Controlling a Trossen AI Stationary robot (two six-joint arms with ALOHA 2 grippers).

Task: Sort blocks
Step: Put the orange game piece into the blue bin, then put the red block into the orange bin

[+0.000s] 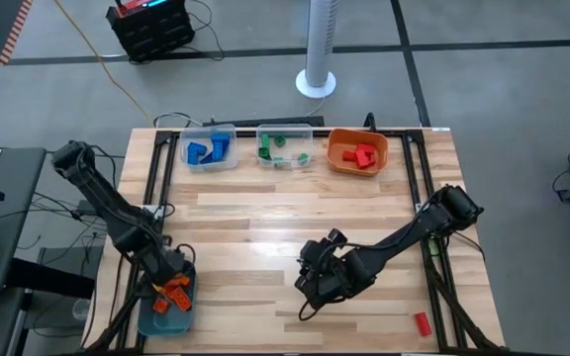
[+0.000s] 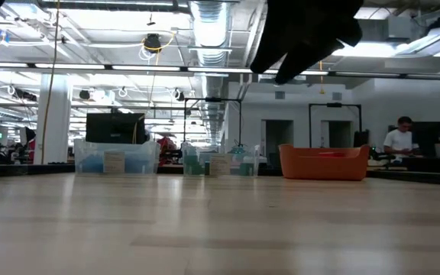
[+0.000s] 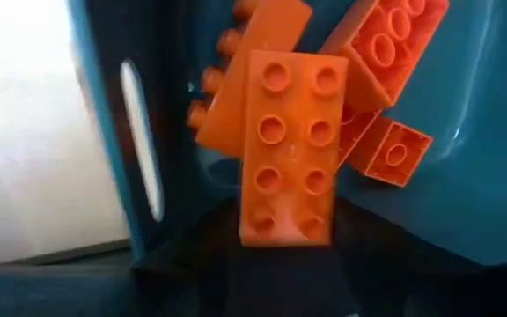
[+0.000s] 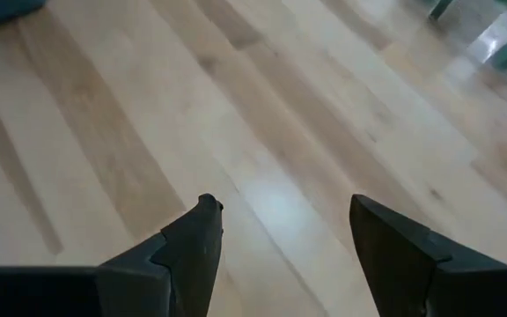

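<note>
At the table's near left corner the left gripper [image 1: 169, 280] was down inside a teal bin [image 1: 148, 318], over a heap of orange blocks [image 1: 173, 294]. Its wrist view showed a long orange block [image 3: 290, 146] standing studs-forward just ahead of the fingers, its lower end at their dark tips, but whether the jaws pinched it could not be told. More orange bricks lay jumbled behind it against the bin's teal wall [image 3: 478, 132].

The table [image 1: 265, 222] was of pale wooden planks with a dark frame along its sides. Along the far edge stood three bins in a row: a clear bin [image 1: 209, 148] holding blue blocks [image 1: 210, 149] on the left, a second clear bin [image 1: 285, 146] with green blocks [image 1: 276, 144] in the middle, and an orange bin [image 1: 356, 152] with red blocks [image 1: 363, 155] on the right.

The right gripper [image 1: 317, 282] hung over bare wood in the near middle of the table, jaws apart and holding nothing, as the right wrist view [image 4: 280, 233] showed. A single red block [image 1: 422, 322] lay alone near the near right corner, well apart from that gripper.

Beyond the table was grey floor, with a white column fan [image 1: 319, 44] and a black crate [image 1: 150, 26]. The low view looked into a large hall with ceiling lights, and a person [image 2: 399, 140] sat at far right.
</note>
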